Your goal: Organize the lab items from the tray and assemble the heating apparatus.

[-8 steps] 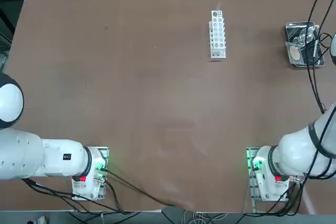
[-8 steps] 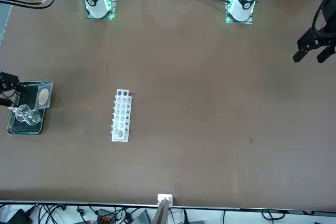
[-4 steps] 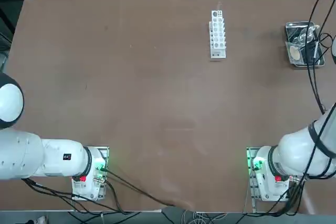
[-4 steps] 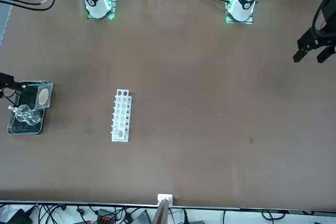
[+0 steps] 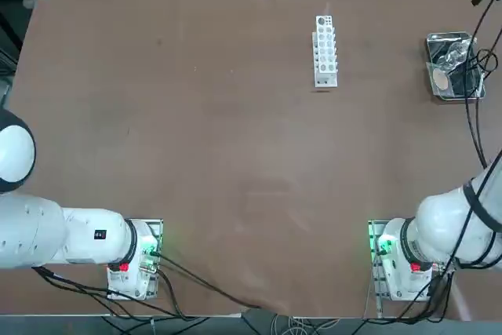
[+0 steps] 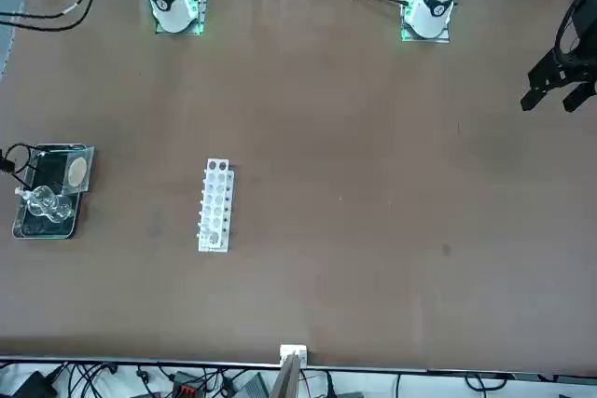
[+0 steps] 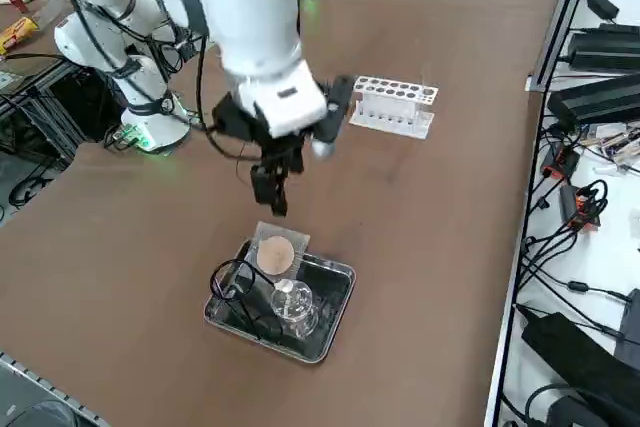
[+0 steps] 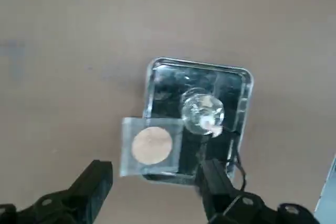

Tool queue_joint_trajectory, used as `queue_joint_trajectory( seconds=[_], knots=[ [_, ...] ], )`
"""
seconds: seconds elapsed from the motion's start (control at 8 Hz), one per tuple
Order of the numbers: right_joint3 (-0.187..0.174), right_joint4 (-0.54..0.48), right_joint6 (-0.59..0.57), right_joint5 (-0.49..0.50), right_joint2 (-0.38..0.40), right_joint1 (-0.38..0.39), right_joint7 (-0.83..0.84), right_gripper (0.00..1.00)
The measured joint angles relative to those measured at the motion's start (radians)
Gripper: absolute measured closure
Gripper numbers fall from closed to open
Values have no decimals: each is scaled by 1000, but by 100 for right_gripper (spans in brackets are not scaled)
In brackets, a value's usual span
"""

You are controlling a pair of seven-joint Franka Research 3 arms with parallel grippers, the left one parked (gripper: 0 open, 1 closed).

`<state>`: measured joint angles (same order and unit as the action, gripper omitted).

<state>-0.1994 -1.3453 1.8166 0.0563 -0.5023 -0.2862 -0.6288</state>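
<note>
Jaws spread on right gripper (image 8: pixel 155 184), above tray (image 8: pixel 241 80), holding nothing

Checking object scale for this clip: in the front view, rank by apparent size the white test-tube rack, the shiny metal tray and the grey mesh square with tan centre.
1. Shiny metal tray: largest.
2. White test-tube rack: smaller.
3. Grey mesh square with tan centre: clearly smallest.

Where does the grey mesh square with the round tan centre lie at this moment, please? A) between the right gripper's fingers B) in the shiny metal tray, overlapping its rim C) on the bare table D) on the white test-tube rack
B: the grey mesh square lies in the shiny metal tray, overlapping one end's rim, beside the clear glass burner; the open right gripper hovers above, empty.
</note>
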Motion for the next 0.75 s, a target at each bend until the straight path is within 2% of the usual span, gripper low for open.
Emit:
queue_joint_trajectory(
  seconds=[0.5, 0.75],
  knots=[
    [0, -4, 141, 0, -139, -33, -89, 1],
    [0, -4, 189, 0, -183, -55, -134, 2]
  ],
)
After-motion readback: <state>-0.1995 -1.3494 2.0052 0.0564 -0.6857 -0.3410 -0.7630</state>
